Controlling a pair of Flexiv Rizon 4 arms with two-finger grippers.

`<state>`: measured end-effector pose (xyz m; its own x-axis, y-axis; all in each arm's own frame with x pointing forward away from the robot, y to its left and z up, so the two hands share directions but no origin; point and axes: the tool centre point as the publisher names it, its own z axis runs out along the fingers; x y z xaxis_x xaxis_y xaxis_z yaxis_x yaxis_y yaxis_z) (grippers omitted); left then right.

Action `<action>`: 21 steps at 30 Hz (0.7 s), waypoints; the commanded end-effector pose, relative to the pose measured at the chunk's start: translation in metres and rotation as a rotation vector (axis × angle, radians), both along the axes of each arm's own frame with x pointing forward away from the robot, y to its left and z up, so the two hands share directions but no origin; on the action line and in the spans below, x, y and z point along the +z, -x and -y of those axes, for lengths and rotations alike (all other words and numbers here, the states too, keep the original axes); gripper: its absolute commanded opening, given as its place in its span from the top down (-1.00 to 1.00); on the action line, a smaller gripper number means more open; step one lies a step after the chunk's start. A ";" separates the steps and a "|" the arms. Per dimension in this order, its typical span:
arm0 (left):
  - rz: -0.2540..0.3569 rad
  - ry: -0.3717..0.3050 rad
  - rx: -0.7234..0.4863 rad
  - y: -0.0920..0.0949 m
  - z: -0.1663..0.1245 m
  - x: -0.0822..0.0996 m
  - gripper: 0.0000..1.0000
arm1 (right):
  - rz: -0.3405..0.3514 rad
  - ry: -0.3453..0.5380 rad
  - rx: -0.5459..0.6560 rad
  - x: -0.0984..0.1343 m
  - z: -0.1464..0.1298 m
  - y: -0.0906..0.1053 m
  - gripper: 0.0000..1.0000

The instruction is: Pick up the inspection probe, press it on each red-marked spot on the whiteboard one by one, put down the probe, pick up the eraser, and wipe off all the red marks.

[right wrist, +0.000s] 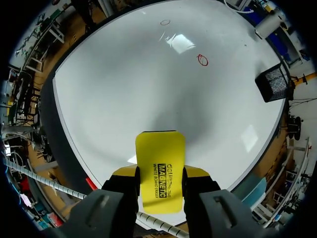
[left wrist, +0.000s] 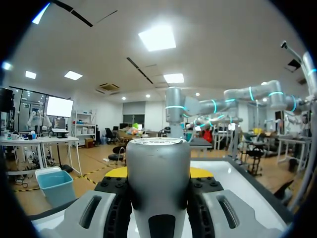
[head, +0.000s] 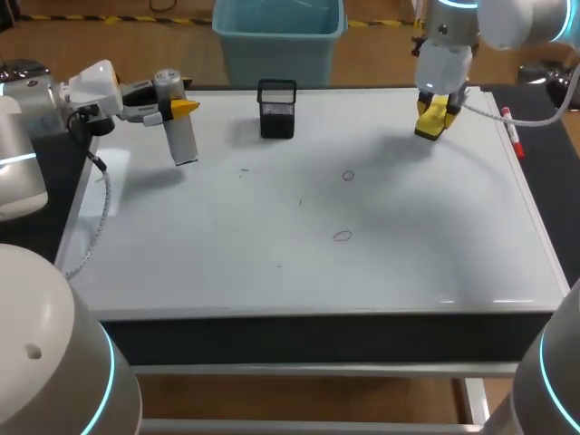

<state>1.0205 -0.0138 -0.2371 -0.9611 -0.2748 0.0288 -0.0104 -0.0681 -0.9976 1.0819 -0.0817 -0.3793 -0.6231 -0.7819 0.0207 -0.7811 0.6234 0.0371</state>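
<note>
The silver-grey cylindrical inspection probe point(head: 177, 116) hangs above the whiteboard's far left, with my left gripper point(head: 172, 105) shut on it; in the left wrist view the probe point(left wrist: 159, 183) fills the space between the fingers. The yellow eraser point(head: 433, 118) is held over the far right of the whiteboard point(head: 299, 272) by my right gripper point(head: 439, 107); in the right wrist view the eraser point(right wrist: 160, 168) sits between the fingers, above the board. Two small red circles show on the board: one point(head: 348, 176) near the middle, another point(head: 342, 236) nearer the front. Both red circles point(right wrist: 202, 60) point(right wrist: 165, 22) lie ahead of the eraser.
A black mesh cup point(head: 276, 108) stands at the board's far edge, between the two grippers. A red marker point(head: 511, 130) lies along the right edge. A light blue bin point(head: 279, 36) stands behind the table.
</note>
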 end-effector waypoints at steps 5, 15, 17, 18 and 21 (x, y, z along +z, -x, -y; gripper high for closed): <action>-0.001 0.000 -0.003 -0.001 0.000 0.001 1.00 | 0.000 0.004 0.001 0.001 0.001 0.000 1.00; 0.044 -0.048 -0.155 -0.006 0.055 0.026 1.00 | 0.000 0.004 0.001 0.001 0.001 0.000 1.00; 0.048 -0.046 -0.188 -0.007 0.071 0.028 1.00 | 0.000 0.004 0.001 0.001 0.001 0.000 1.00; 0.041 -0.048 -0.197 -0.007 0.078 0.029 1.00 | 0.000 0.004 0.001 0.001 0.001 0.000 1.00; 0.028 -0.045 -0.230 -0.007 0.105 0.029 1.00 | 0.000 0.004 0.001 0.001 0.001 0.000 1.00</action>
